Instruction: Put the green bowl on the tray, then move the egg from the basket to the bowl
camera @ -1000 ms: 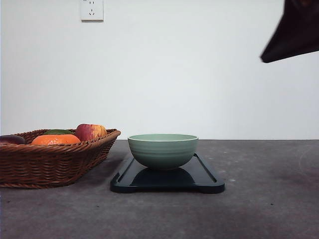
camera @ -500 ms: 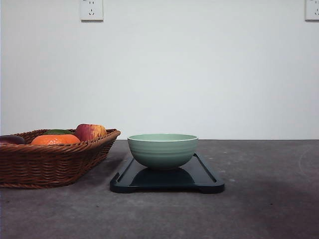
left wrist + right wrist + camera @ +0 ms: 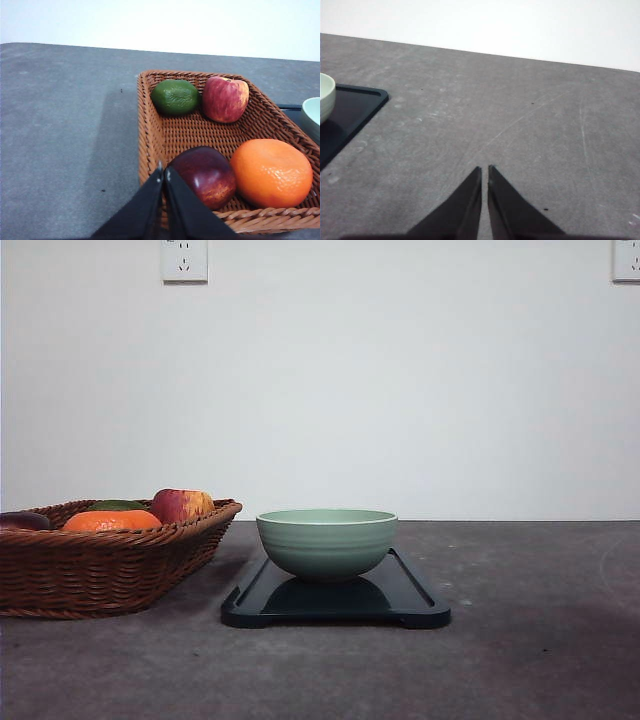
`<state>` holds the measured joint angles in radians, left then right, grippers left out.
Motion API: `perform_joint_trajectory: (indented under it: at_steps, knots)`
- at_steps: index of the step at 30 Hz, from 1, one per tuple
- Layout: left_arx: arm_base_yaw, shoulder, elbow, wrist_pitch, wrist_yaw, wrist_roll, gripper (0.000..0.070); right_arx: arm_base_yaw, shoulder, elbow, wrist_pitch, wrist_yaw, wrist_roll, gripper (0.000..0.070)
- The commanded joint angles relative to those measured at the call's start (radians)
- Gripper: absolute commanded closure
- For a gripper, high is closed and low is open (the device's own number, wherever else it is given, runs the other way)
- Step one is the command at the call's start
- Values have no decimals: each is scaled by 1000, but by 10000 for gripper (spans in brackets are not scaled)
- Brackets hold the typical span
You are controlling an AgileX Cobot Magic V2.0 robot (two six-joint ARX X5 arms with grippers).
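The green bowl [image 3: 327, 540] stands upright in the middle of the tray [image 3: 412, 606]. Left of the tray sits the basket [image 3: 100, 570], with fruit in it. The egg is hidden or out of view among the fruit. My left gripper [image 3: 164, 172] is shut with nothing in it and hangs over the near rim of the basket [image 3: 149, 130], right beside a dark red fruit [image 3: 207, 175]. My right gripper [image 3: 485, 170] is shut and holds nothing, over bare table to the right of the tray [image 3: 350, 112]. An edge of the bowl [image 3: 325, 95] shows there.
The basket holds a red-yellow apple [image 3: 225, 99], a green fruit [image 3: 175, 97] and an orange [image 3: 271, 172]. Grey table [image 3: 540, 640] stretches to the right of the tray and in front of it. A white wall stands close behind.
A dark part of the right arm at the front view's upper right one second ago has left that view. Bowl, tray and basket have not moved.
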<state>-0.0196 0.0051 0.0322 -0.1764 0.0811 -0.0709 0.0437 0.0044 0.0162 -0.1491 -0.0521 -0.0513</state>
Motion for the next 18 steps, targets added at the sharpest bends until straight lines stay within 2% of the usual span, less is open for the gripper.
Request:
perform_joint_trajectory:
  at_steps: [1,18]
  knots:
    - [2,-2,-19,-3,-2,-1,700,0,-1,-5,8,1,10,686]
    - [2,-2,-19,-4,-2,-1,700,0,-1,-5,8,1,10,686]
